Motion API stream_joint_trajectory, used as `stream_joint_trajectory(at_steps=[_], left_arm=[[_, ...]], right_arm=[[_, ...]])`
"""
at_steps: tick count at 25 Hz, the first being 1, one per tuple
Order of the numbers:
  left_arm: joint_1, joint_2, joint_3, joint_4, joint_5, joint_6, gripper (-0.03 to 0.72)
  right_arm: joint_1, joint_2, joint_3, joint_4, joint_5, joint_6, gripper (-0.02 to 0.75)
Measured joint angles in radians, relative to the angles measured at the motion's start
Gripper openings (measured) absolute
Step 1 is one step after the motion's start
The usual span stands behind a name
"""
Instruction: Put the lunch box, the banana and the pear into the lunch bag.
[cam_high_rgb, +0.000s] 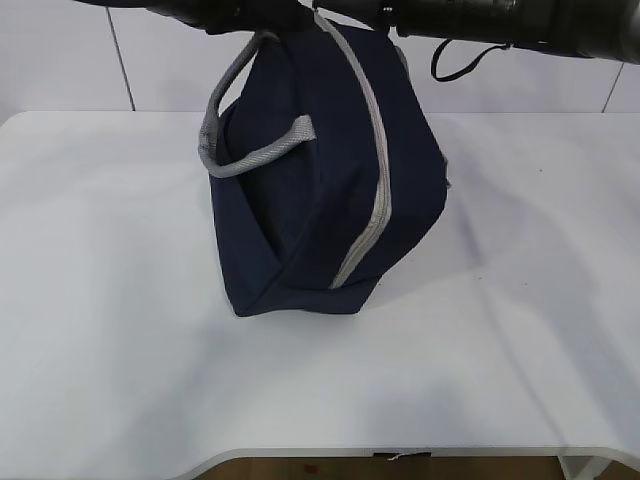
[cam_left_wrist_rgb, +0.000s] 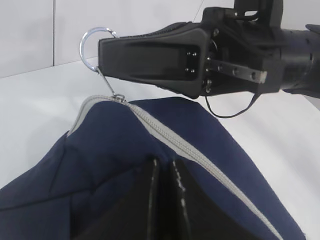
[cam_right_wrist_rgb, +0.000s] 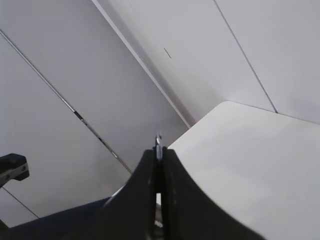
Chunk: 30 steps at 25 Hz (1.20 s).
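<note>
Both arms are black, matte tubes w/ a slight sheen where they cross the top of the exterior view. The right gripper (cam_left_wrist_rgb: 107, 52) has long, flat, wedge-shaped black fingers (cam_left_wrist_rgb: 150, 57), plastic-looking, tapering to blunt tips. Near its base sit several small silver screws and a narrow bare-metal strip w/ holes. A thin black cable (cam_left_wrist_rgb: 235, 107) loops under the wrist (also seen in the exterior view). The left gripper (cam_left_wrist_rgb: 165, 172) shows glossy black fingers (cam_left_wrist_rgb: 147, 200), smooth, a few whitish scuffs.
</note>
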<state>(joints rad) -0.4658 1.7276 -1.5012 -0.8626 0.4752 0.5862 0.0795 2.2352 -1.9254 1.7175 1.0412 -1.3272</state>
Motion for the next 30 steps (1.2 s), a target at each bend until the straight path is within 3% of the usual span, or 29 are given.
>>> stream_joint_trajectory(at_steps=[7,15,30], left_arm=[[0.0,0.039,0.0,-0.021,-0.051,0.002,0.011],[0.017,0.113,-0.004,-0.048,-0.145,0.002,0.011],[0.041,0.169,-0.01,-0.117,-0.153,0.004,0.011]], right_arm=[[-0.005,0.0,0.0,0.004,0.009,-0.012,0.006],[-0.035,0.0,0.0,-0.074,0.009,-0.017,0.006],[-0.039,0.0,0.0,-0.121,0.005,-0.024,0.006]])
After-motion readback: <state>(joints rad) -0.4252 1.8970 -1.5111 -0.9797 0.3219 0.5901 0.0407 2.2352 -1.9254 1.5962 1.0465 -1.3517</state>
